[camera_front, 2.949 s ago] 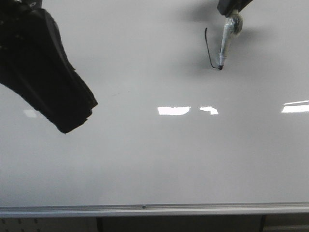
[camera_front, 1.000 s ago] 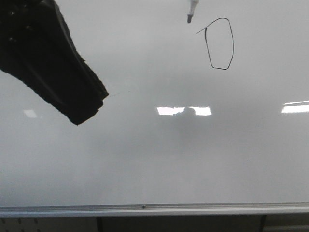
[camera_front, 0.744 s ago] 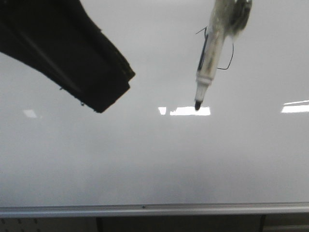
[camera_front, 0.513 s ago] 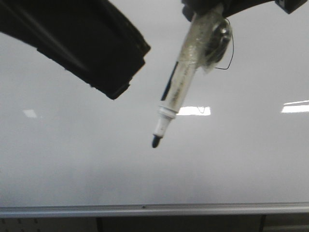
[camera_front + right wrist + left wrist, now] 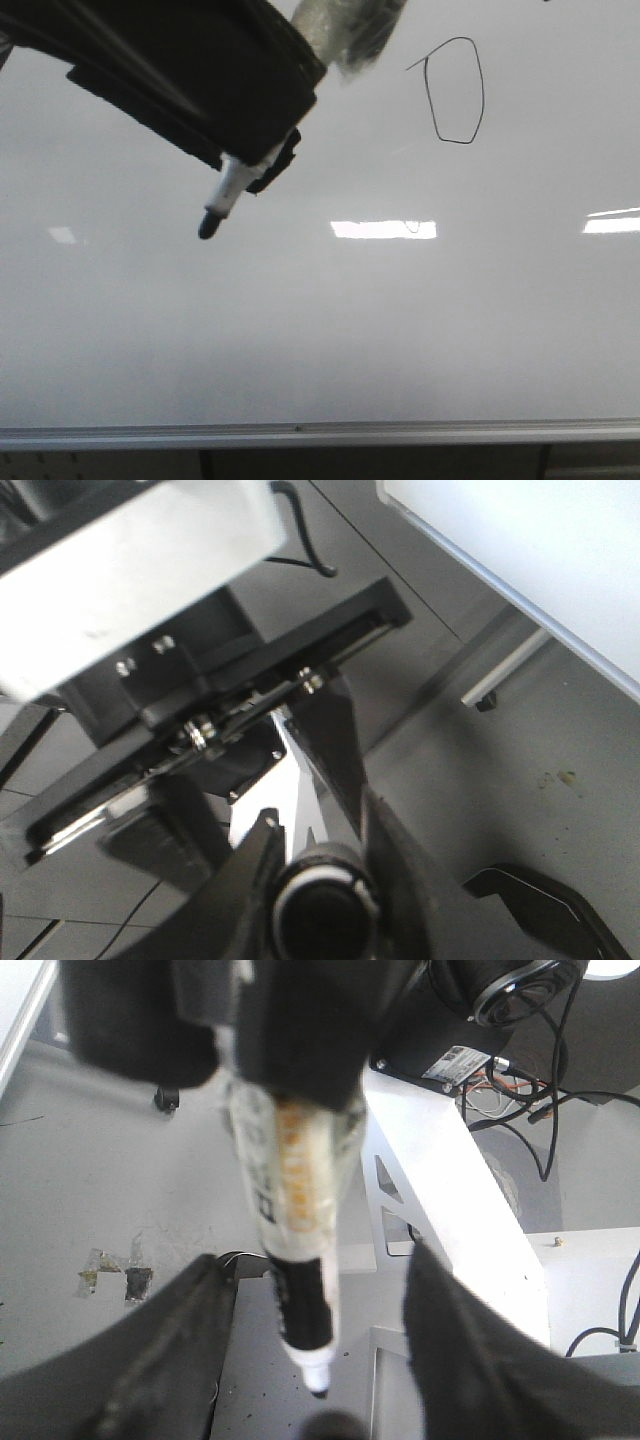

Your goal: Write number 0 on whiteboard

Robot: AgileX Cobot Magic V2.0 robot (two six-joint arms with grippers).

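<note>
As I look forward over the whiteboard (image 5: 400, 330), I count one number 0 (image 5: 455, 90) on it: a thin dark tall oval, a bit angular, with a short stray tail at its upper left. It sits in the upper right part of the board, closed and unobstructed. I also count one marker (image 5: 222, 200), and its white neck and dark tip show in the front view. They poke out from under a big black blurred mass at the upper left, well apart from the zero. A wad of clear tape (image 5: 345, 30) shows above that mass at the top edge. I cannot tell from the front whether the tip touches the board. Both arms are in play. The right gripper (image 5: 315, 850) is clenched on the marker, with the round butt end wedged between its two fingers in the right wrist view. The left gripper (image 5: 315, 1265) is released, its two dark fingers (image 5: 170, 1360) spread wide. In the left wrist view the marker's barrel hangs in the gap between them, touching neither as far as I can see. Along the bottom of the board runs one silver rail (image 5: 300, 432). I count three bright light patches on the glossy surface, the largest (image 5: 383, 229) just below the middle.
</note>
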